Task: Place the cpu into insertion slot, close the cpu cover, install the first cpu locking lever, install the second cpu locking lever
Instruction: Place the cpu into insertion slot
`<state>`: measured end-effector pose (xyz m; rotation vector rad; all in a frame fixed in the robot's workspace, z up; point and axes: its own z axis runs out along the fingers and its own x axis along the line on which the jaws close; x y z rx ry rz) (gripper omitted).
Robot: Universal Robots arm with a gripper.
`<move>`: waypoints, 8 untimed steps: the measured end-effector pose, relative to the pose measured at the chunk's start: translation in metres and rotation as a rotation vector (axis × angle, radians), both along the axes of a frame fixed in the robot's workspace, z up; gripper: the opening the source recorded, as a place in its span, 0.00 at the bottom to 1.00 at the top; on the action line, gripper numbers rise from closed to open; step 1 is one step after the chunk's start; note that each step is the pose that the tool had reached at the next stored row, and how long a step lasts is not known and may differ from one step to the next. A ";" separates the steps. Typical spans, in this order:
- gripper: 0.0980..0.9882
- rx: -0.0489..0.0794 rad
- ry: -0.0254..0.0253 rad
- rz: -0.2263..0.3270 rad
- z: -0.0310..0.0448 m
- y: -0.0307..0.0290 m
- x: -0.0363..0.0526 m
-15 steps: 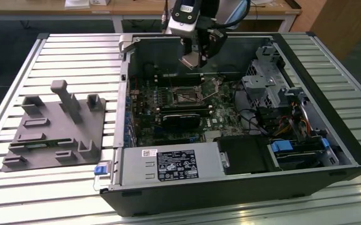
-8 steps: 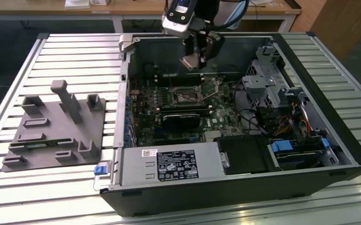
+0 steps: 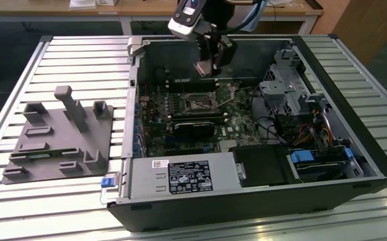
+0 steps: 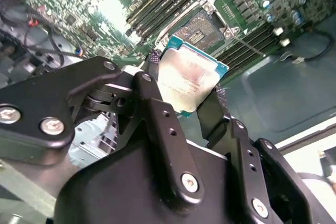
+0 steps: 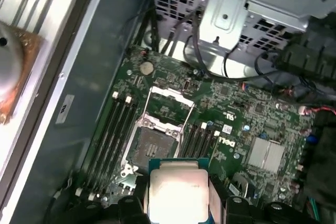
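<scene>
- My gripper (image 4: 186, 78) is pinching the cpu (image 4: 195, 72). One finger (image 4: 157, 103) is on each side of it, pressing its edges.
- In the exterior view I am up in the air over the open case (image 3: 247, 213), near its far wall. The cpu (image 3: 203, 68) is at my tip and touches nothing but me.
- The slot (image 5: 152, 142) is right below the cpu on the green board (image 5: 231, 93). In both wrist views there is a clear gap between the chip and the slot.
- The slot looks bare inside. So I think the first job, putting the cpu in, has begun but is not done.
- The cover (image 5: 173, 94) is flipped up and back, on the exterior view's right side of the slot. It is not closed yet.
- A thin metal lever (image 3: 228, 96) sticks up just to the exterior view's left of the slot. It looks loose, not locked. I cannot make out the other lever well.
- So I think four jobs are left: set the chip down, shut the cover, and lock two levers.
- The grey holder (image 3: 59, 135) sits on the table (image 3: 79, 208), at the exterior view's left, well apart from me.
</scene>
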<state>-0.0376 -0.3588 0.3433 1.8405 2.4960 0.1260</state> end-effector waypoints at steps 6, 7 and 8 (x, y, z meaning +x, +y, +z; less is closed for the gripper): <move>0.49 0.000 0.0001 -0.111 -0.0043 0.0000 0.0000; 0.49 0.000 0.0001 -0.126 -0.0050 0.0000 0.0000; 0.49 0.000 0.0003 -0.136 -0.0056 0.0001 0.0000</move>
